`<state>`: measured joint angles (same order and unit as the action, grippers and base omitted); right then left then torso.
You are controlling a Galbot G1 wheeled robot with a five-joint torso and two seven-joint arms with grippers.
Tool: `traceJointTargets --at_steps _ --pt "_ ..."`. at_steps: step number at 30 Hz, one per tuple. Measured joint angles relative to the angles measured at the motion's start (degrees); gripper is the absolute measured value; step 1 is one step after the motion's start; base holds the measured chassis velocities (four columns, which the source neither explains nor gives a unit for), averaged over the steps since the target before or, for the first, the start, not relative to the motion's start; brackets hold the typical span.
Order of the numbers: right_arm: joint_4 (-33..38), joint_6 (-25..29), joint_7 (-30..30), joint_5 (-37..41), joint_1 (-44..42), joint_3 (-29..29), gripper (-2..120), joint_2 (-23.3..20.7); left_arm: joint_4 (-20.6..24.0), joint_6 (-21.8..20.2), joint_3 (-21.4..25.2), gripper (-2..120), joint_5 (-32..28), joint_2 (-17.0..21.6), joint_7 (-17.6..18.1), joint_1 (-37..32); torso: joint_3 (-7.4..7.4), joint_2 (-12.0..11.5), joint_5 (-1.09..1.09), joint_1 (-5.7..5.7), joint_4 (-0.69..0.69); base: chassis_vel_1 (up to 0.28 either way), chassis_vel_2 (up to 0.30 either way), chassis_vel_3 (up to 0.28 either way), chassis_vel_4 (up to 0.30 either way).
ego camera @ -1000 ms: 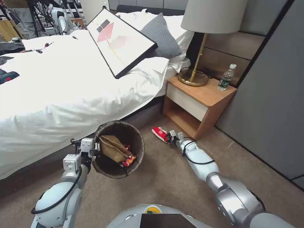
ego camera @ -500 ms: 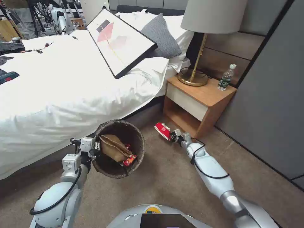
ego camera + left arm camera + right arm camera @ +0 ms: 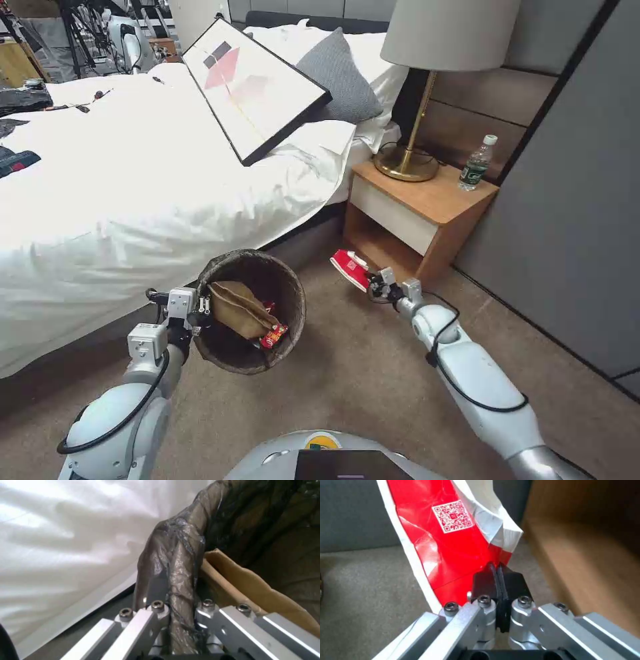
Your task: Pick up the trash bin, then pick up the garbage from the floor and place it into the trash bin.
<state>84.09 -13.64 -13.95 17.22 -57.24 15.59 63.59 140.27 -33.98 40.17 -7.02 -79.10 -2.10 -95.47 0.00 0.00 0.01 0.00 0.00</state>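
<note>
Beside the white bed [image 3: 133,187] and wooden nightstand [image 3: 427,213], carpet stretches under me. My left gripper [image 3: 200,308] stays clamped on the trash bin [image 3: 257,310] rim, its crinkly brown liner holding a paper bag. My right gripper [image 3: 375,285] has lifted the glossy red-and-white packet [image 3: 350,268] off the floor, pinched tight, ready to drop in.

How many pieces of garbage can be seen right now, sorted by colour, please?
Brown: 1, the paper bag in the trash bin.
Red: 2, two packets in the bin.
Red-and-white: 1, the packet pinched in the right hand.
Total: 4.
</note>
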Motion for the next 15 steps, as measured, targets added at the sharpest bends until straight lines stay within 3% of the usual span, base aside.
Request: traceJointTargets --at_steps 6,15 --pt "9.7 -1.2 0.3 1.3 -6.2 4.1 0 -3.3 0.1 0.0 0.3 3 -0.5 0.1 0.0 0.2 0.0 0.0 -0.01 0.0 0.0 0.0 0.0 0.0 0.0" --pt "21.9 -1.8 0.4 3.6 -16.4 10.7 0 -4.3 -0.1 -0.2 0.3 3 -1.0 0.4 0.0 1.1 0.0 0.0 -0.01 0.0 -0.01 0.0 0.0 0.0 0.0"
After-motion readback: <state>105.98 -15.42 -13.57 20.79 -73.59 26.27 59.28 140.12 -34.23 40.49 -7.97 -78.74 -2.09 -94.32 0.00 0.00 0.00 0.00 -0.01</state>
